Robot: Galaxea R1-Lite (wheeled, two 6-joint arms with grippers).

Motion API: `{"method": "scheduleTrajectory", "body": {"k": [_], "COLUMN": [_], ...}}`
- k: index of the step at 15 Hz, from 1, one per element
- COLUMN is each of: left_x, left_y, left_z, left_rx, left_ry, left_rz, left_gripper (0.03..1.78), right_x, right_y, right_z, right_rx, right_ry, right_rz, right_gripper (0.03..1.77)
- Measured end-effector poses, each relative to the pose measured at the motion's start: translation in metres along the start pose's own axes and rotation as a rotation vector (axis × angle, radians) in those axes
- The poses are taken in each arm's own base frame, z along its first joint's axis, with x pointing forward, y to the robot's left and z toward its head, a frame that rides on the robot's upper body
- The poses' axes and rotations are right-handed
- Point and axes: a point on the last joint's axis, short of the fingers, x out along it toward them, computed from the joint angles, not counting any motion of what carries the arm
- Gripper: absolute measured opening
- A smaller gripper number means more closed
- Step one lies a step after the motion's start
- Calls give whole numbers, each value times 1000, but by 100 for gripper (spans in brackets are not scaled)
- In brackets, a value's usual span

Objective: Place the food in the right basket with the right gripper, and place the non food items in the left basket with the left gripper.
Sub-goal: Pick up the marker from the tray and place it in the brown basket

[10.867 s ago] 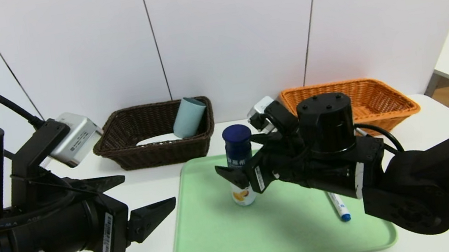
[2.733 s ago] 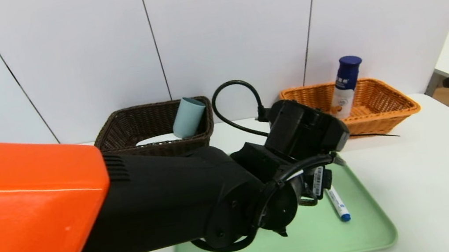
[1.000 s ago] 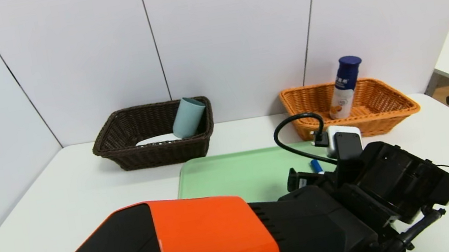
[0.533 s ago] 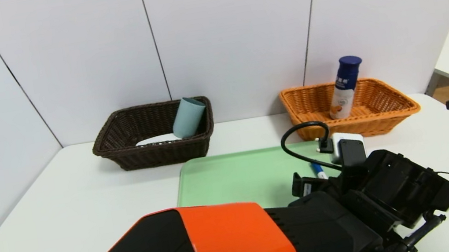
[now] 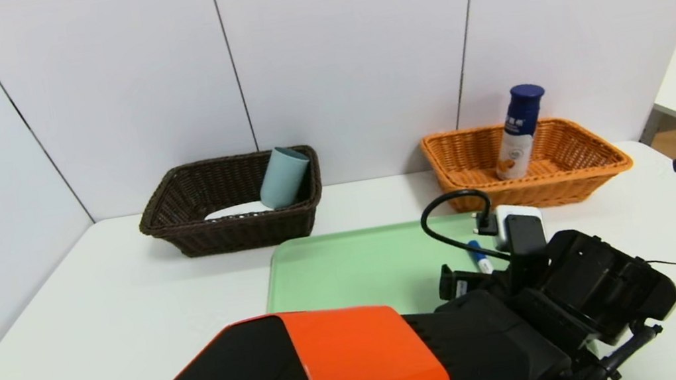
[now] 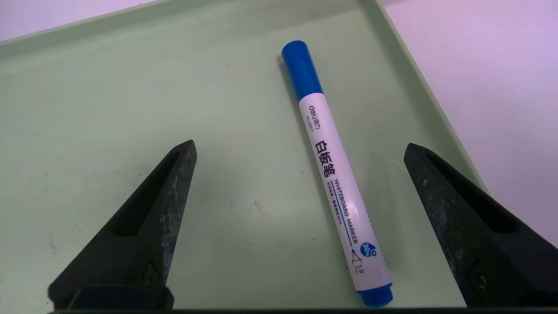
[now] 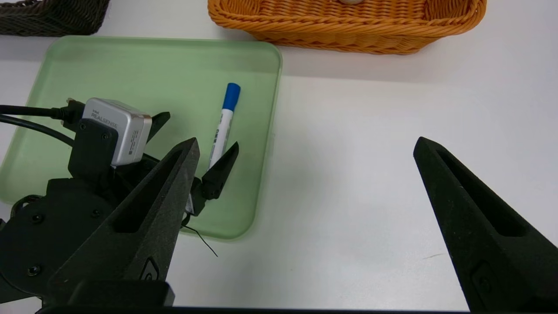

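Whiteboard marker [image 6: 338, 187], one, on tray [image 5: 350, 268], five o'clock from brown wicker basket [image 5: 243, 231]; left gripper [image 6: 300, 146] above, jaws spread; seemingly pickup step, requiring lowering, then closing.

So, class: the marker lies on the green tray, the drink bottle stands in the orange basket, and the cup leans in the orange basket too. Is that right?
Not quite: the cup leans in the dark brown basket, as the head view shows.
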Motion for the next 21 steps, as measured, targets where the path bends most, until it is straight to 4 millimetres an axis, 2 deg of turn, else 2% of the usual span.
{"method": "scheduleTrajectory", "body": {"k": [9,21], "left_x": [4,13], "left_y": [3,1], "left_z": [3,-10], "left_rx": [-45,-9], "left_ry": [34,57], "left_rz": [-52,-36], "left_gripper": [169,169], "right_x": [1,3], "right_y": [0,2], "right_z": [0,0], "right_rx": [-3,-8], "right_ry": [-1,6], "right_rz": [1,22], "right_gripper": [169,169]}}
